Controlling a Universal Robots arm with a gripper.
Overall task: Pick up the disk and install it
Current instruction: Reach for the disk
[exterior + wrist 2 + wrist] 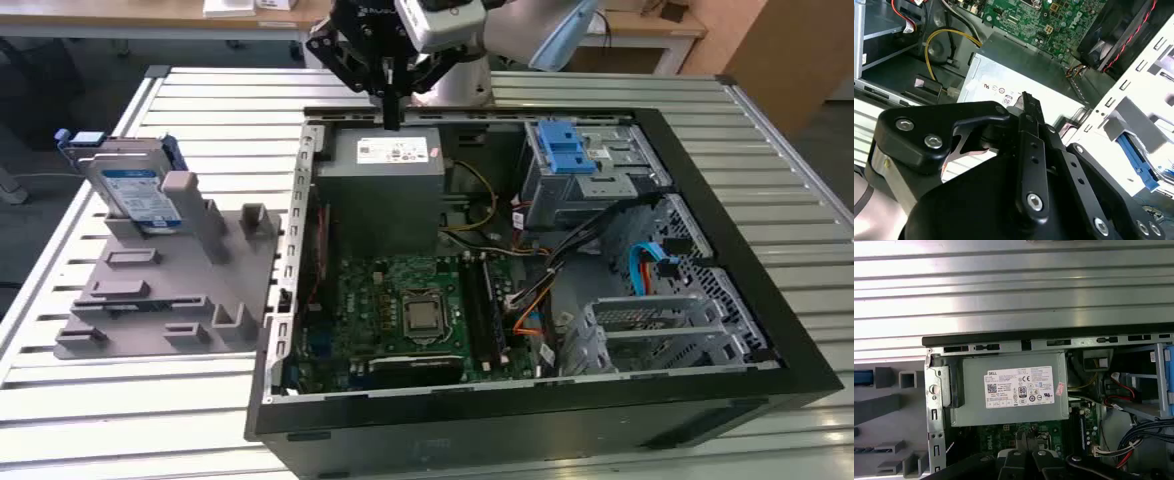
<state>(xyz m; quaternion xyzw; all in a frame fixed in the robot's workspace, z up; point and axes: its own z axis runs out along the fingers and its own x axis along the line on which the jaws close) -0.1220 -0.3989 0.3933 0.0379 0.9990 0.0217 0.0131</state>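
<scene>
The disk stands upright in a grey holder on the table at the exterior view's left. It is silver-grey with a white-and-blue label and a blue bracket. My gripper hangs over the back edge of the open computer case, well to the right of the disk. It points down above the grey power-supply box. Its black fingers are shut together with nothing between them. In the first wrist view the gripper sits just past the power-supply box.
A silver perforated drive cage with a blue latch sits at the case's back right. The motherboard, cables and a second metal cage fill the case floor. Slatted white table surrounds the case.
</scene>
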